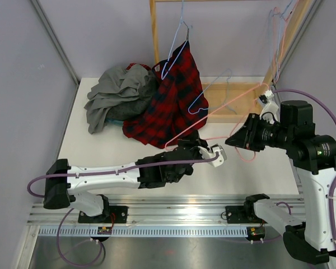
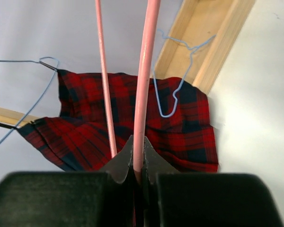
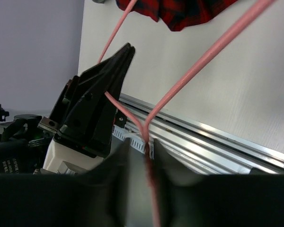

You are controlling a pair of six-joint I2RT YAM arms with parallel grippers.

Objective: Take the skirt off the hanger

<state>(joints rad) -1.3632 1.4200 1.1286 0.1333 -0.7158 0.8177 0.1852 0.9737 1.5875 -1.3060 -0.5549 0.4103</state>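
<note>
The red and dark plaid skirt (image 1: 171, 103) (image 2: 132, 118) lies bunched at the back of the table, and its edge shows in the right wrist view (image 3: 180, 9). A blue wire hanger (image 1: 176, 53) meets its top corner, and a second light blue one (image 1: 199, 101) (image 2: 177, 90) lies on the cloth. A pink hanger (image 1: 224, 109) (image 2: 146, 71) (image 3: 203, 61) stretches over the skirt's near edge. My left gripper (image 1: 187, 141) (image 2: 137, 153) is shut on one of its pink wires. My right gripper (image 1: 232, 141) (image 3: 146, 147) is opening around its twisted neck.
A heap of grey clothes (image 1: 115, 95) lies left of the skirt. A wooden rack frame (image 1: 238, 101) (image 2: 213, 42) rests at the back right, with a post (image 1: 154, 28) behind. More wire hangers (image 1: 277, 39) hang at the top right. A metal rail (image 1: 173, 204) (image 3: 217, 142) runs along the near edge.
</note>
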